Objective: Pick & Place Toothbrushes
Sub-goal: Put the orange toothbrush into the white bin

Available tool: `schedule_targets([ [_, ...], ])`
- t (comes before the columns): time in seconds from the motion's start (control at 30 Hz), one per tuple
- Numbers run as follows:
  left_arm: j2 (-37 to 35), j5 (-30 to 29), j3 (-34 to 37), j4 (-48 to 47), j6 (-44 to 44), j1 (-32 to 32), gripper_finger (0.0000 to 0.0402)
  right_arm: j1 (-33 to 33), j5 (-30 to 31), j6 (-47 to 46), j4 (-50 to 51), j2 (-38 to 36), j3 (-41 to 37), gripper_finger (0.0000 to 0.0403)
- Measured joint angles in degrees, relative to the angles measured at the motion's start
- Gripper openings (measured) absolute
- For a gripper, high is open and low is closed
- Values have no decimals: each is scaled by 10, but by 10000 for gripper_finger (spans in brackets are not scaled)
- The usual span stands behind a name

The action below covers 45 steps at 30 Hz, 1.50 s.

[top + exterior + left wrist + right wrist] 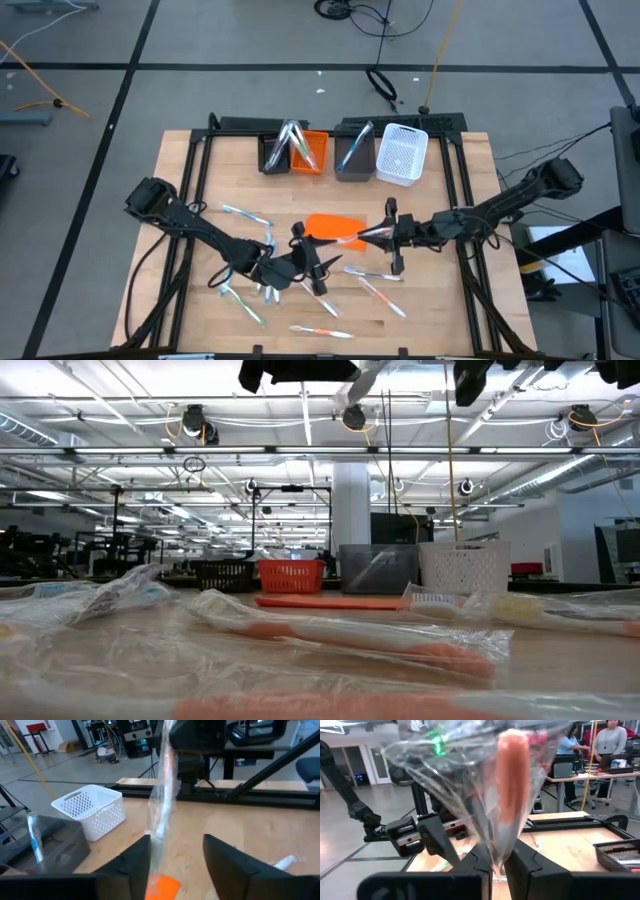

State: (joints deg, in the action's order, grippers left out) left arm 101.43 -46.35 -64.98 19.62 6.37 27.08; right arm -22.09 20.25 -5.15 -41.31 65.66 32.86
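Note:
My right gripper (368,237) is shut on a toothbrush (350,239) with an orange-red handle in a clear wrapper, held above the flat orange sheet (333,226). My left gripper (324,252) faces it from the table's left and is open. In the left wrist view its fingers (132,865) stand on either side of the wrapped toothbrush (162,800). The wrapper runs close by one finger, and I cannot tell whether they touch. Several more wrapped toothbrushes (370,273) lie flat on the table, and others (292,140) stand in the bins. My right gripper pinches the wrapped toothbrush partway along between its two fingers, coming level from the table's right. The toothbrush (512,785) is lifted clear. It sticks out beyond the fingertips toward my left gripper (427,837), slanting a little downward.
Along the far edge stand a black bin (274,155), an orange bin (312,155), a grey bin (354,157) and a white mesh bin (402,155). Loose toothbrushes lie at the left (245,214) and along the near part of the table (322,331). People stand in the room beyond (612,740).

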Motion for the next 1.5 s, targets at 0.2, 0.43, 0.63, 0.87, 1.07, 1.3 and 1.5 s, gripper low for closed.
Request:
schedule_targets([
  [0.2,0,0,0,-49,16,1,240,2,36,-17,88,-53,0,17],
  [0.43,0,0,0,-78,33,1,252,4,106,-41,200,-132,0,17],
  [0.63,0,4,0,-81,61,1,253,29,167,-59,284,-191,0,17],
  [0.87,0,26,0,-83,77,1,253,98,190,-95,372,-234,0,17],
  [1.07,0,30,0,-83,79,1,253,186,187,-144,436,-242,0,17],
  [1.3,0,30,0,-83,77,1,253,324,91,-166,466,-241,0,17],
  [1.5,0,31,0,-83,74,-6,253,458,-26,-169,474,-238,0,17],
])
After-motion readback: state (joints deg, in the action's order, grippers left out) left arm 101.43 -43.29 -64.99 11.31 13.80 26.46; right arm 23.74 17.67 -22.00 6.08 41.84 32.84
